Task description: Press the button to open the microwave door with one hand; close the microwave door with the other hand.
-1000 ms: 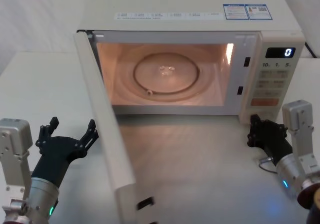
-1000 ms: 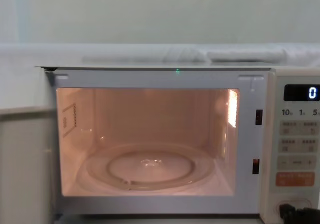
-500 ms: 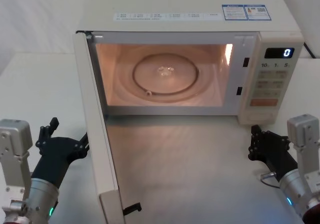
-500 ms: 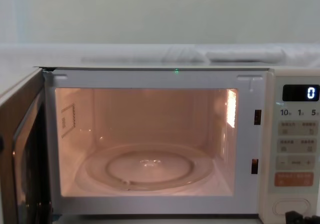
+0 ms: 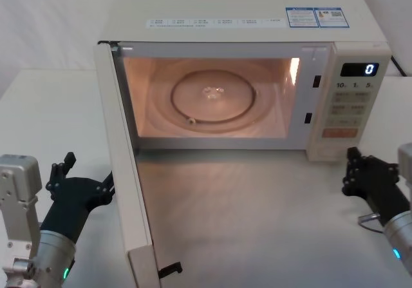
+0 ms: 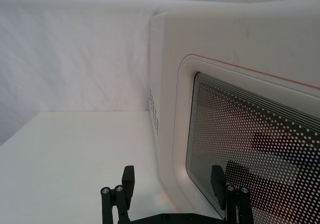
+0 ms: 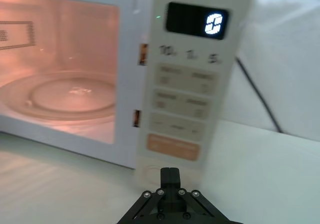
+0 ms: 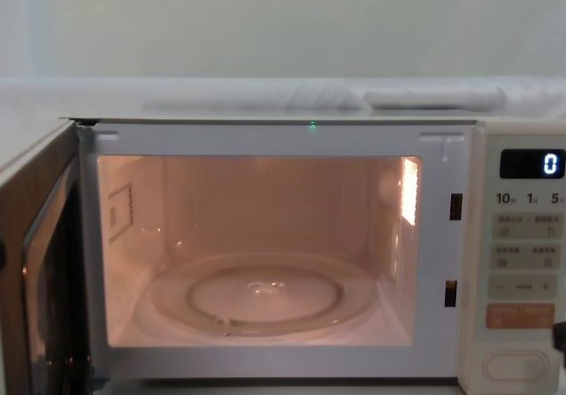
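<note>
The microwave door (image 5: 123,172) stands swung wide open, about square to the lit oven cavity (image 5: 206,98); its inner face (image 8: 40,271) shows at the chest view's left edge. My left gripper (image 5: 87,172) is open just left of the door's outer face, and the left wrist view has only its right finger in front of the mesh window (image 6: 250,149). The wide cream button (image 8: 511,365) sits at the bottom of the control panel (image 5: 351,101). My right gripper (image 5: 353,172) is shut, a short way in front of and to the right of the button (image 7: 150,173).
The microwave (image 5: 244,17) takes up the back of the white table (image 5: 257,223). The open door splits the table in front into a left and a right part. A glass turntable (image 8: 261,293) lies inside the cavity. A dark cable (image 7: 257,96) runs behind the oven on the right.
The door has swung from half open to wide open and now stands still. My right gripper has drawn back from the panel toward the right. The left gripper has hardly moved.
</note>
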{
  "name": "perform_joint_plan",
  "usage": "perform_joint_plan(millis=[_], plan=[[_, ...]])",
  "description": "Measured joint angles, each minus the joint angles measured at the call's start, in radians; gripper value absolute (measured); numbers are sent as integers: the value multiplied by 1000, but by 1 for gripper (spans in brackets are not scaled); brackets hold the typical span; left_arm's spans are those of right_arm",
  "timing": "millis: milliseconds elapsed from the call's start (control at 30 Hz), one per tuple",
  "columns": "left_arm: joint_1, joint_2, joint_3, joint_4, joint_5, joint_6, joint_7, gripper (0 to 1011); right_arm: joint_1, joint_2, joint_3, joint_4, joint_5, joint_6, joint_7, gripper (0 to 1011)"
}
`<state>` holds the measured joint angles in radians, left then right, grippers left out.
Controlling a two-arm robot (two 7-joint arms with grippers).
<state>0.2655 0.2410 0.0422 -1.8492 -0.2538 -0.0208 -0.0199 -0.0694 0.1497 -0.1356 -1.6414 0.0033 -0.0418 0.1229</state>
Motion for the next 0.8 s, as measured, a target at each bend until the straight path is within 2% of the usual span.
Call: perform_joint_plan(millis=[400, 500, 800], plan=[[0, 0, 0, 0, 0, 0, 0, 1001, -38, 12, 77, -54, -2, 4, -27, 0], [0, 0, 0, 0, 0, 0, 0, 1001, -42, 11, 88, -57, -3, 6, -29, 0], [0, 0, 0, 0, 0, 0, 0, 1001, -41, 10, 85, -56, -3, 6, -29, 0]])
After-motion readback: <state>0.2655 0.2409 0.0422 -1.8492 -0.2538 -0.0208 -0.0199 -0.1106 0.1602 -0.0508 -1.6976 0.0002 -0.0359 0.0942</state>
